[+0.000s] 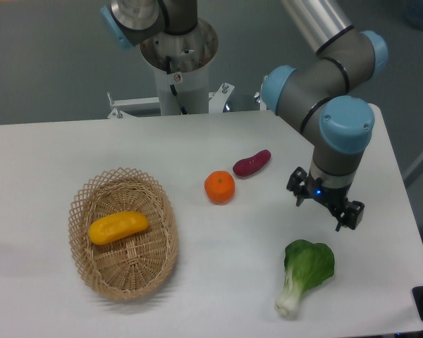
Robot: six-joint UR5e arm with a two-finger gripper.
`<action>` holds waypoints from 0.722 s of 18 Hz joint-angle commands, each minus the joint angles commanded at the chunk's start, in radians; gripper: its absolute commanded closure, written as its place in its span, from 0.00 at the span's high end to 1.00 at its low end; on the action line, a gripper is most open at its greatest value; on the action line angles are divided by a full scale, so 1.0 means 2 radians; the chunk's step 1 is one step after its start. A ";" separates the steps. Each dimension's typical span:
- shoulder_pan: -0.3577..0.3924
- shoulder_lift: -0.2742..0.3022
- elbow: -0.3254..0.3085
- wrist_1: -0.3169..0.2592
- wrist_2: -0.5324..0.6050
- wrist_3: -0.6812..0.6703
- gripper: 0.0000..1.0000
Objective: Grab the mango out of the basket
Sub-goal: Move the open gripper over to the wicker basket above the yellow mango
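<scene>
The mango [118, 227] lies in the basket [84, 267] at lower left. The claw [323, 208], far right, looks open and empty.

Orange [219, 187] and sweet potato [252, 163] between pincer [323, 208] and basket [123, 280], bare table [70, 148] around.

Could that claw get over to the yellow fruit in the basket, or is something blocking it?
Probably yes. The mango lies uncovered in the shallow basket; the open gripper is far right, with the orange and sweet potato between.
</scene>
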 joint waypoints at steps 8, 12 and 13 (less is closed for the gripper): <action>-0.029 0.000 -0.001 0.000 -0.047 -0.052 1.00; -0.045 0.002 -0.013 0.000 -0.048 -0.055 1.00; -0.050 0.005 -0.018 0.001 -0.048 -0.055 1.00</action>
